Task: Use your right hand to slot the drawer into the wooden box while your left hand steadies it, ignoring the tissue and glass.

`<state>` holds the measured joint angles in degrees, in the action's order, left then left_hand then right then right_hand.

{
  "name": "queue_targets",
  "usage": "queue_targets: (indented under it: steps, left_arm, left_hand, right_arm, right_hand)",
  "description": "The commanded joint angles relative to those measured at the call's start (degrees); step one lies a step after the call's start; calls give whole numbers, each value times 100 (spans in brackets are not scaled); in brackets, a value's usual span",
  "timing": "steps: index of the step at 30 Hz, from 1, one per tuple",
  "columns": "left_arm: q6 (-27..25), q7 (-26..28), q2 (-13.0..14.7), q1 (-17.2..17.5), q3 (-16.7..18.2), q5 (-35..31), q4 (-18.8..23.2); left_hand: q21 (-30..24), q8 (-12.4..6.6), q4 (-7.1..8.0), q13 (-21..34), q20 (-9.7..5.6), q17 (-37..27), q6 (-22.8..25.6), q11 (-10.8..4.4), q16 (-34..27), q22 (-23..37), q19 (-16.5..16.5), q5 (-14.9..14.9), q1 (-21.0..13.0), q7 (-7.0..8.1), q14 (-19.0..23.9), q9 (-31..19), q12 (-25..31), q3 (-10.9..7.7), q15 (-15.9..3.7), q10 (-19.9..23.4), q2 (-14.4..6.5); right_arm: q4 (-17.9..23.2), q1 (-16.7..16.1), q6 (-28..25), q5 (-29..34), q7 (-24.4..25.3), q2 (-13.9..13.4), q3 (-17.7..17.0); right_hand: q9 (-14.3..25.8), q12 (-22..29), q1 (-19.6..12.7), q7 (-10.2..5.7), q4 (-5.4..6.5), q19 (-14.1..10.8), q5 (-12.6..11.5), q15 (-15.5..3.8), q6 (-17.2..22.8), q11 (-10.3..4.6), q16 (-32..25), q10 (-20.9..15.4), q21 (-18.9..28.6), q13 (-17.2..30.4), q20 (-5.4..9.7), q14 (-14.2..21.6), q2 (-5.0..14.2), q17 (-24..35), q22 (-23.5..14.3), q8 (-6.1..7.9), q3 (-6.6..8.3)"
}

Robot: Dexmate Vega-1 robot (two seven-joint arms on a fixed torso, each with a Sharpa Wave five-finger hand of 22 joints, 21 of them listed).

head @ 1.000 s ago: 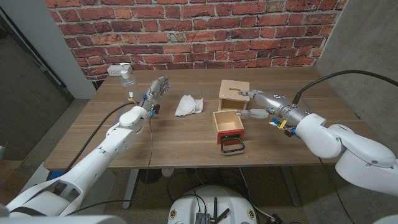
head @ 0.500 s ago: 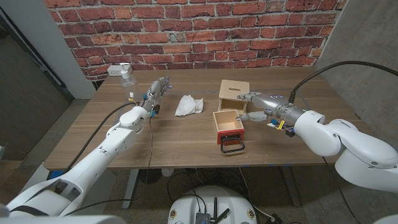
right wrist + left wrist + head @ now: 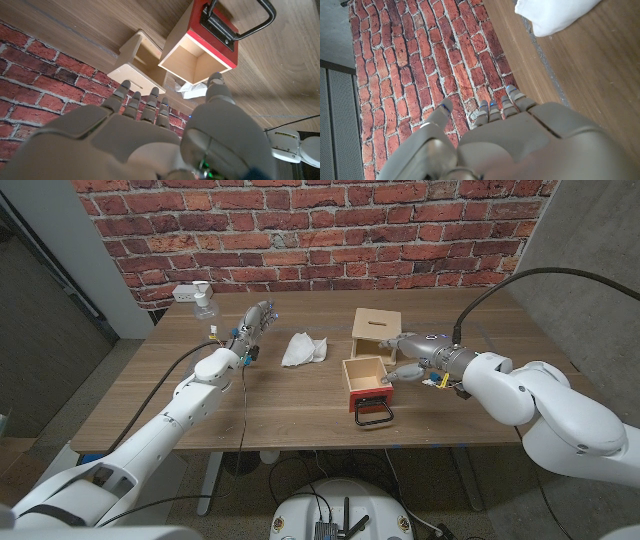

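I've got the drawer (image 3: 366, 383) in sight: a small open-topped box of pale wood with a red front panel and a black wire handle on that red face. It sits on the table (image 3: 300, 405) just beside my right robot hand (image 3: 410, 358), on its thumb side, with the handle end toward the robot and the closed back end toward the wooden box (image 3: 376, 331). That box is pale wood too, with a slot in its top; it stands just past the drawer, close to it, though I cannot tell whether they touch. From the right wrist camera I see the drawer's hollow inside (image 3: 196, 55) and the wooden box's open cavity (image 3: 141, 56) right ahead of my fingertips (image 3: 150, 93).

My right robot hand hovers at the drawer's side, fingers stretched toward the wooden box, thumb apart and reaching toward the drawer's rim. It holds nothing; fingers are spread. Whether the thumb actually touches the wood, I can't make out.

My left robot hand (image 3: 255, 320) is well away from both, on the far side of the crumpled white tissue (image 3: 303, 349). Its fingers point toward the brick wall (image 3: 320, 225), straight and slightly apart, gripping nothing. The left wrist camera shows the fingertips (image 3: 491, 107) against the bricks, with the tissue (image 3: 551, 14) off to one side.
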<state>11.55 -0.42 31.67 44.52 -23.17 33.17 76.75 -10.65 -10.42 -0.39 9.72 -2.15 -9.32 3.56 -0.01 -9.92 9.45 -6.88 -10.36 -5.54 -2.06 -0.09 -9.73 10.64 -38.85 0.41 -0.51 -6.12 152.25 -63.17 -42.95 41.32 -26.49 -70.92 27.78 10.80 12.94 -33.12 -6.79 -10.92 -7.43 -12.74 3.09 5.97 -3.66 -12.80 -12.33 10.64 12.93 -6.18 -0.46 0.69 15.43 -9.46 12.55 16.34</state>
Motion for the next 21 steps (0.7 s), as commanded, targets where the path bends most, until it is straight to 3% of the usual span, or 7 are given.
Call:
queue_targets:
  steps: [1, 13, 21]
  left_arm:
    - [2, -33, -3, -16, -8, 5, -29]
    - [51, -132, -9, -64, -8, 25, -116]
    - [115, -197, -39, -81, -14, 43, -212]
  left_hand:
    - [-9, -18, -5, 26, -259, -19, 73, -15, -10, 19, 3, 1, 29, -1, 21, -32, 42, -55, 24, 9, -337]
    - [-10, -14, -12, 26, -261, -19, 75, 1, -9, 19, 4, 1, 37, -6, 24, -33, 38, -70, 22, 12, -338]
    - [-10, -11, -16, 26, -261, -19, 74, -13, -8, 19, 6, 2, 41, -1, 26, -33, 34, -80, 22, 10, -338]
  right_arm:
    - [-14, 399, -24, 914, -958, 469, 536]
    - [-223, 582, 242, 1834, -1867, 1180, 780]
    - [-414, 607, 579, 2393, -2369, 1680, 870]
  right_hand:
    - [32, 59, -202, -42, 8, -20, -15, 86, 88, -33, -42, -146, 11, 22, -92, 16, -44, 8, -20, 66, 94]
    - [32, 56, -538, -166, 10, 72, 28, 181, 197, -209, -49, -224, -19, 43, -272, 2, -181, -1, -16, 108, 204]
    - [31, 47, -654, -207, 24, 104, 47, 122, 219, -283, -54, -240, -23, 49, -282, -4, -224, -1, -16, 113, 243]
